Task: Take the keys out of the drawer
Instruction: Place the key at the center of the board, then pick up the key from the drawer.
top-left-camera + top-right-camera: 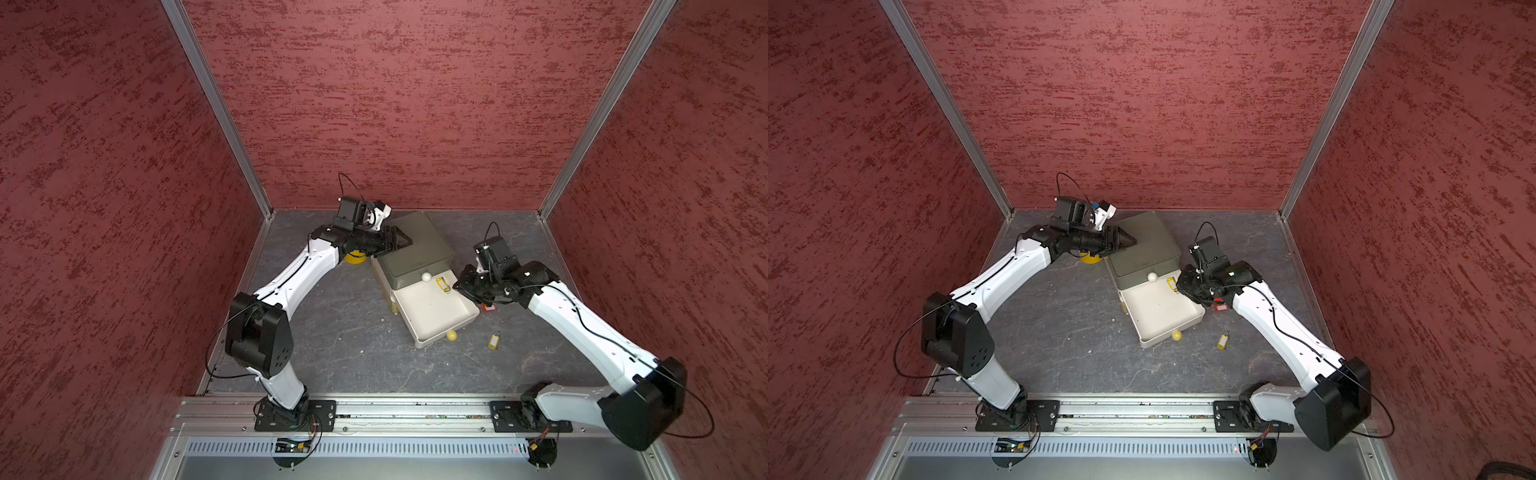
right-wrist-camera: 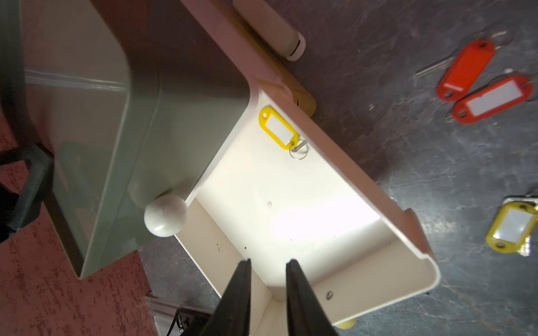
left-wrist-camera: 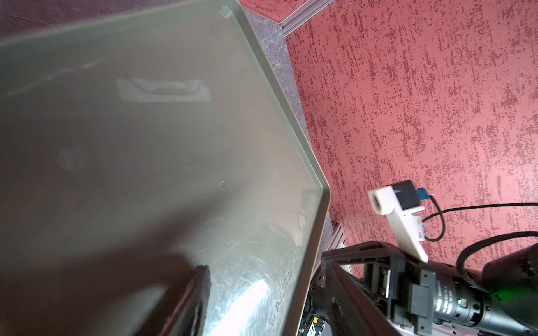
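Observation:
The cream drawer stands pulled out of a grey-green cabinet. One yellow-tagged key lies in the drawer's far right corner. On the table beside the drawer lie two red-tagged keys, partly under my right arm in a top view, and another yellow-tagged key. My right gripper hovers over the drawer's right rim, open a little, with nothing in it. My left gripper is open astride the cabinet's top left rim.
A white knob sticks out of the shut upper drawer. A yellow knob is on the open drawer's front. A yellow round thing sits under my left wrist. Red walls close in on three sides.

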### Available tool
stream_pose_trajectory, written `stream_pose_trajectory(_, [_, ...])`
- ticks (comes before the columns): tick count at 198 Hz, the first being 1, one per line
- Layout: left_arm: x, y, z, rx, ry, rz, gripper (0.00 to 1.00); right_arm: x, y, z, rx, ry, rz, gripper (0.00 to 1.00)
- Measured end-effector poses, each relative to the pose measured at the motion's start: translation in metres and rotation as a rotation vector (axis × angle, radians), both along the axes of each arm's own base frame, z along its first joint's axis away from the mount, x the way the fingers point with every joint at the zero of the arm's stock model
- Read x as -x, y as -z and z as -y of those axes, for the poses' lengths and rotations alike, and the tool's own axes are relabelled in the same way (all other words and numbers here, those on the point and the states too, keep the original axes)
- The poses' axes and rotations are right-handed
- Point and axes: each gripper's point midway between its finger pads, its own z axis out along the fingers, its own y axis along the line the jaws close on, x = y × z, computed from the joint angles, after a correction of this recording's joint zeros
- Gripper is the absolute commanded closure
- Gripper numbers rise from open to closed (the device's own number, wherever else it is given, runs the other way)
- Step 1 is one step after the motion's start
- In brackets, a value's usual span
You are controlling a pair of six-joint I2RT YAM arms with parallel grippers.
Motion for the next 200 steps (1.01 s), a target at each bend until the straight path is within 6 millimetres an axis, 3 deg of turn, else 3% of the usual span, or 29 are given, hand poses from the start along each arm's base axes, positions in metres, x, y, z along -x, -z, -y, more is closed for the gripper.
stream_pose_trajectory(81, [0.000, 0.000, 0.001, -0.002, 0.003, -0.005, 0.34, -0.014, 0.035, -0.014, 0.010, 0.027, -0.052, 0.69])
stream_pose_trajectory(146, [-0.001, 0.001, 0.003, -0.004, 0.010, -0.013, 0.34, -0.018, 0.064, -0.001, 0.082, 0.078, -0.047, 0.68])
stream_pose_trajectory(200, [-0.003, 0.002, 0.005, -0.003, 0.020, -0.022, 0.34, -0.033, 0.079, -0.004, 0.098, 0.114, -0.036, 0.70])
